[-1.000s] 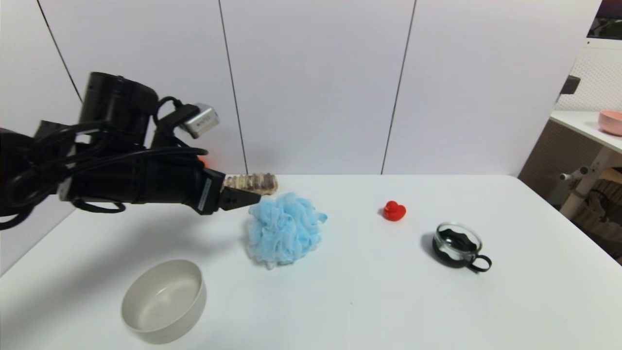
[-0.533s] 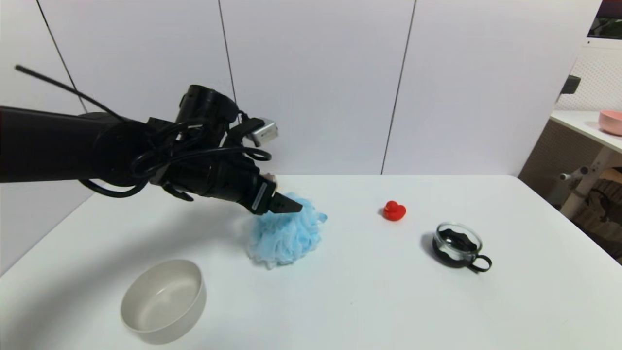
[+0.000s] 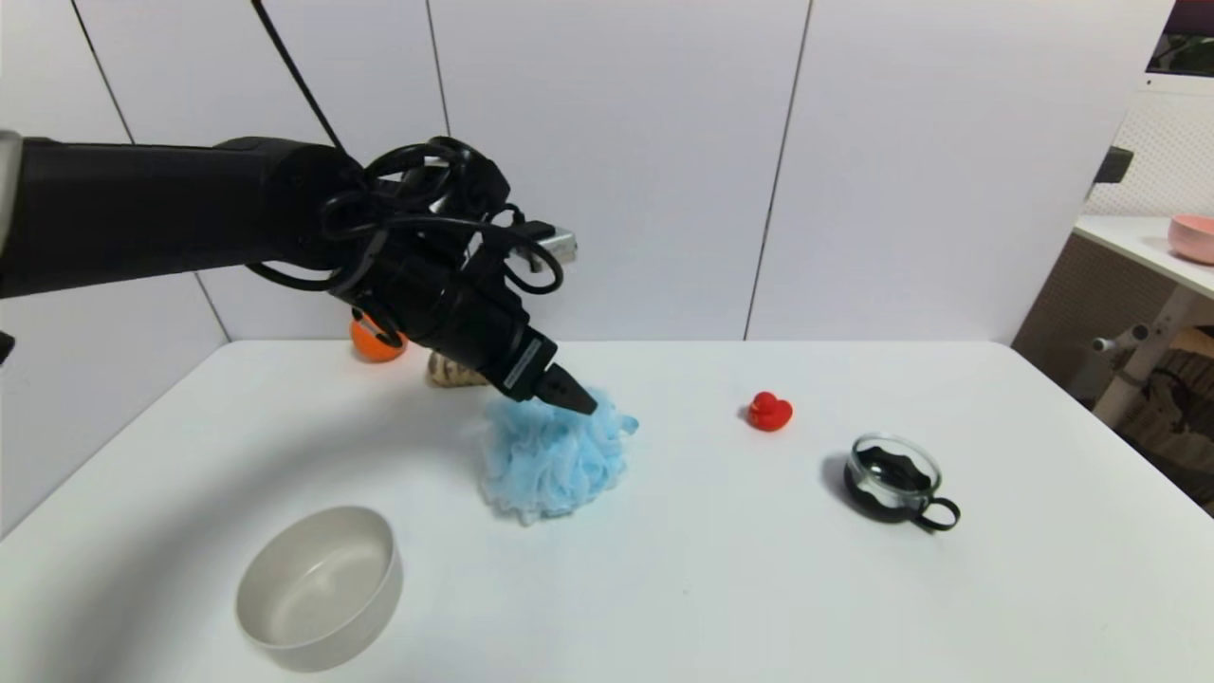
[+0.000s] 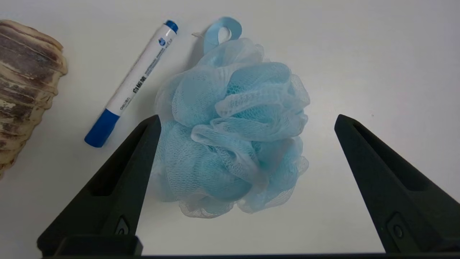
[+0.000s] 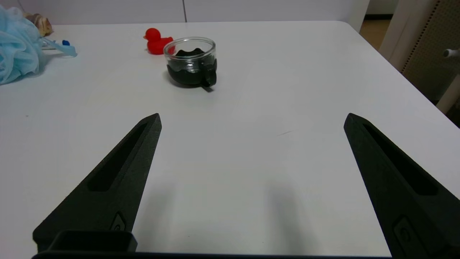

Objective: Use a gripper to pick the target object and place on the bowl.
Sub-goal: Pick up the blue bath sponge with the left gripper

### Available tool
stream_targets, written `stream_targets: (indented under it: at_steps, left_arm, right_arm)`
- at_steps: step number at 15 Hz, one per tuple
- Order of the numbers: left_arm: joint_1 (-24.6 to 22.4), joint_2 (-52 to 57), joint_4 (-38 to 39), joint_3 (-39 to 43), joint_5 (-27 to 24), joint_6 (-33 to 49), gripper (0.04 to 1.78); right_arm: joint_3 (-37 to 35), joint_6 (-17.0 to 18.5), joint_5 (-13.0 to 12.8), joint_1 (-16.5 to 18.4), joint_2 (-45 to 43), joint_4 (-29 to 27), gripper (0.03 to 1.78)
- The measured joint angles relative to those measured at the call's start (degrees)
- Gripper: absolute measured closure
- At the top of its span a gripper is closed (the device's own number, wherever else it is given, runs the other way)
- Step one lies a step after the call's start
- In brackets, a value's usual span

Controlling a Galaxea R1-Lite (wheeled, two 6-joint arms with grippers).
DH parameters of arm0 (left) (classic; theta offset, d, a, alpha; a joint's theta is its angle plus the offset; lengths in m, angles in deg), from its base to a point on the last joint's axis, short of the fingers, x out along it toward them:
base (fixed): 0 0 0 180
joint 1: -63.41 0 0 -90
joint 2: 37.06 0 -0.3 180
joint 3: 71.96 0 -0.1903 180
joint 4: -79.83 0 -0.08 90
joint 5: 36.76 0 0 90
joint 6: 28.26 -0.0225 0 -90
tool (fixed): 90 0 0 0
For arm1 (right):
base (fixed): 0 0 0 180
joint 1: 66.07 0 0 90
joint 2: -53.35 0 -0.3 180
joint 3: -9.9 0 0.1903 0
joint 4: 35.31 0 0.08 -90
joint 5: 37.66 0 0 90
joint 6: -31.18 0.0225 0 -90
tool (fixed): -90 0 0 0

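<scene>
Bowl: we see the bowl (image 3: 320, 586) nearest us on the table (image 3: 721, 588), well apart from our left fingers, nothing in it.
Right gripper: our right gripper (image 5: 251, 120) hovers low over bare table with fingers spread wide, holding nothing.
Cup: a glass cup (image 5: 191, 62) stands beyond the right fingertips, with a red duck (image 5: 156, 36) just behind it.
Left gripper: our left gripper (image 4: 248, 120) points down at the pouf (image 4: 230, 126), fingers fully spread and nothing held.
Pouf: it lies on the table between the left fingers; one fingertip (image 4: 152, 124) is at its edge, the other stands apart.
Marker: a marker (image 4: 131, 84) lies just beyond that fingertip, a shell (image 4: 25, 82) beside it.
Orange: an orange (image 3: 377, 343) sits farthest back.
</scene>
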Motion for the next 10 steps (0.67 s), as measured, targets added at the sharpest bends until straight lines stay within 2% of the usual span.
stream_targets:
  at_steps: [10]
  left_arm:
    - [-0.28,-6.18,-0.78,-1.01,0.06,-3.06,0.11]
  right_arm:
    - [0.0,-0.02,0.0,0.0,0.0,0.0,0.06]
